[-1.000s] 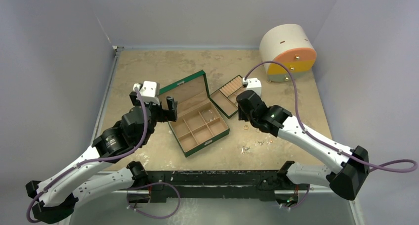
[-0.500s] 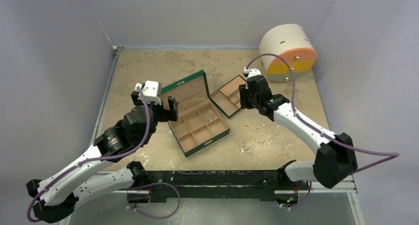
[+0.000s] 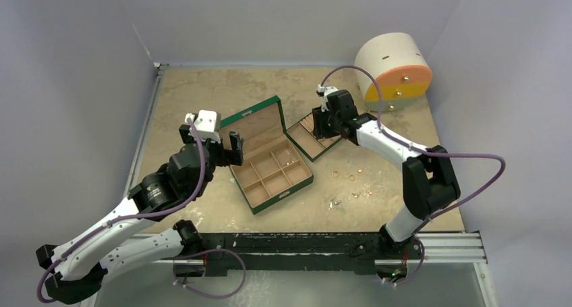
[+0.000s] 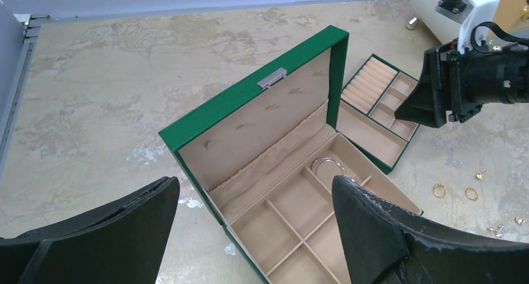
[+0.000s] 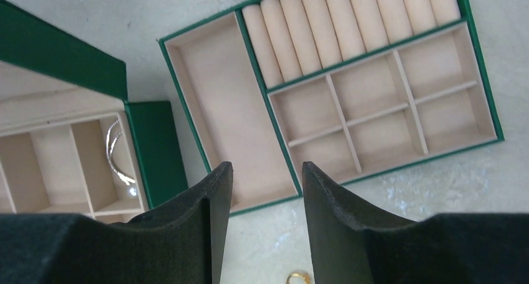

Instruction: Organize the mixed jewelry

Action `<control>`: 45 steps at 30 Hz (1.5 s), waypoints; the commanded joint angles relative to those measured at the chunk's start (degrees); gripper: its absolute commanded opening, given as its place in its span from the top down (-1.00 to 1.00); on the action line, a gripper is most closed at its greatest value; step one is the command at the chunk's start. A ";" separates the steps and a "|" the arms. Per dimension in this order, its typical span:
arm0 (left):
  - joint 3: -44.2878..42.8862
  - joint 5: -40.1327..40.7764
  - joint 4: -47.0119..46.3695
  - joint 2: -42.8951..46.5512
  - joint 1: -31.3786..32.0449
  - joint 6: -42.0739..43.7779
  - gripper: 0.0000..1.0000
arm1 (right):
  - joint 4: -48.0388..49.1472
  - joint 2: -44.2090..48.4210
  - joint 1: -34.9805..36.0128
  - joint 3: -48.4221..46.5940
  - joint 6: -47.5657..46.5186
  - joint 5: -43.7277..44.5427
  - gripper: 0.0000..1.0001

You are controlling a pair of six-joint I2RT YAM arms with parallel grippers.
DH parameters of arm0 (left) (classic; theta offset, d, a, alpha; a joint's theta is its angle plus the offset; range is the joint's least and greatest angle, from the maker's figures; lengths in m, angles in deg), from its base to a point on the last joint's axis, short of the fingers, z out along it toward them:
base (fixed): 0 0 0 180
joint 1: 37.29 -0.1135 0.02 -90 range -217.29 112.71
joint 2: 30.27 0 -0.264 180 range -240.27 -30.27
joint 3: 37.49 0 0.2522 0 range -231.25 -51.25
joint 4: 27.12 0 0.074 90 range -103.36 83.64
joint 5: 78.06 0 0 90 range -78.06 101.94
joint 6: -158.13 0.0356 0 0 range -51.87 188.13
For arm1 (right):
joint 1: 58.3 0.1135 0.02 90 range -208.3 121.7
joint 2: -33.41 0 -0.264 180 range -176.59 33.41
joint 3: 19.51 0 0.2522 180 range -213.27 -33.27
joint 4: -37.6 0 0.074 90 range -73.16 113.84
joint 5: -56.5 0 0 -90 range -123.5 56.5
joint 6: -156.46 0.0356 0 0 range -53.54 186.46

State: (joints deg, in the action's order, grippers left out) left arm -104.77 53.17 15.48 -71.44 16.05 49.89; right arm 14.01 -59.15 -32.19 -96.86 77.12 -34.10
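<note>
- Tan, mottled table (image 3: 202,91), closed in by pale lilac walls on three sides, black rail along the near edge.
- At 9 o'clock from the table's middle: left gripper (image 3: 210,142), jaws spread wide and empty, just beside the raised lid of the green box (image 3: 260,128).
- At the middle: box open, tan compartments showing, thin silver hoop (image 3: 284,156) lying in the compartment at its 2 o'clock corner.
- Beside the box at 2 o'clock: separate green tray (image 3: 305,140), right gripper (image 3: 320,121) poised above it, jaws parted narrowly, nothing between them.
- At 4 o'clock from the box, loose on the bare surface: two gold rings (image 3: 336,174) side by side, small metallic earrings (image 3: 334,203) nearer the rail.
- At 1 o'clock, well apart from all else: round white-and-orange cabinet (image 3: 388,57).
- Left wrist view: silver clasp (image 4: 272,78) on the lid's top edge, right gripper seen side-on over the tray.
- Right wrist view: row of padded ring rolls (image 5: 349,28) across the tray's far end, every tray compartment bare, one gold ring at 6 o'clock of the frame, between the fingers (image 5: 199,221).
</note>
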 commanded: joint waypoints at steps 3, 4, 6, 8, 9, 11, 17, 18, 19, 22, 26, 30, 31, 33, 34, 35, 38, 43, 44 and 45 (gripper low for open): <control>0.25 1.26 -1.49 0.47 0.18 0.75 -0.84 | 2.94 -4.67 -0.51 -4.82 -2.33 -4.12 0.05; 0.18 1.20 -1.48 0.53 0.11 0.79 -0.84 | 2.97 -5.41 -0.46 -5.12 -2.45 -4.14 0.06; 0.21 1.22 -1.50 0.47 0.11 0.84 -0.84 | 2.88 -6.90 -0.52 -5.74 -2.74 -4.25 0.07; 0.18 1.21 -1.50 0.34 0.11 0.83 -0.84 | 2.88 -8.15 -0.50 -6.28 -2.74 -4.74 0.09; 0.19 1.21 -1.51 0.32 0.11 0.84 -0.84 | 2.92 -8.62 -0.54 -6.54 -2.78 -5.14 0.10; 0.17 1.17 -1.51 0.30 0.10 0.84 -0.84 | 3.00 -9.58 -0.60 -6.94 -2.75 -5.71 0.10; 0.19 1.21 -1.51 0.22 0.10 0.84 -0.84 | 2.24 -13.02 -0.67 -8.56 -2.90 -4.38 0.12; 0.17 1.16 -1.51 0.21 0.10 0.84 -0.84 | 2.08 -13.54 -0.66 -8.83 -2.98 -4.06 0.12; 0.21 1.10 -1.51 0.27 0.10 0.84 -0.84 | 2.04 -13.92 -0.65 -9.05 -3.01 -3.86 0.13; 0.18 1.12 -1.47 0.14 0.12 0.84 -0.84 | 2.26 -14.76 -0.76 -9.64 -3.24 -3.59 0.14; 0.22 1.13 -1.41 -0.05 0.11 0.88 -0.84 | 2.05 -15.68 -0.76 -10.22 -3.49 -2.67 0.19; 0.23 1.08 -1.40 0.04 0.16 0.91 -0.84 | 2.21 -16.35 -0.74 -10.32 -3.66 -2.14 0.24; 0.24 1.11 -1.39 -0.04 0.10 0.92 -0.84 | 2.20 -16.61 -0.71 -10.32 -3.75 -1.91 0.26; 0.19 1.05 -1.36 -0.11 0.10 0.93 -0.84 | 2.07 -16.96 -0.71 -10.43 -3.95 -1.90 0.32; 0.16 1.04 -1.39 -0.15 0.10 0.93 -0.84 | 2.15 -17.10 -0.76 -10.43 -3.97 -2.01 0.34; 0.10 0.98 -1.41 -0.25 0.11 0.93 -0.84 | 2.18 -17.24 -0.71 -10.43 -4.04 -2.08 0.36; 0.10 1.01 -1.40 -0.29 0.10 0.93 -0.84 | 1.85 -17.69 -0.71 -10.63 -4.46 -1.95 0.43; 0.10 1.04 -1.39 -0.28 0.10 0.92 -0.84 | 1.94 -17.77 -0.72 -10.28 -4.94 -1.73 0.61; 0.16 1.04 -1.37 -0.36 0.11 0.88 -0.84 | 1.92 -17.76 -0.71 -10.32 -5.10 -1.57 0.64; 0.16 1.04 -1.34 -0.40 0.15 0.92 -0.84 | 1.91 -17.83 -0.71 -10.26 -5.12 -1.30 0.69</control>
State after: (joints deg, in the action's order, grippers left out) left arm -104.77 53.33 15.50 -71.89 16.03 49.91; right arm 15.56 -77.22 -32.69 -105.17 73.38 -37.14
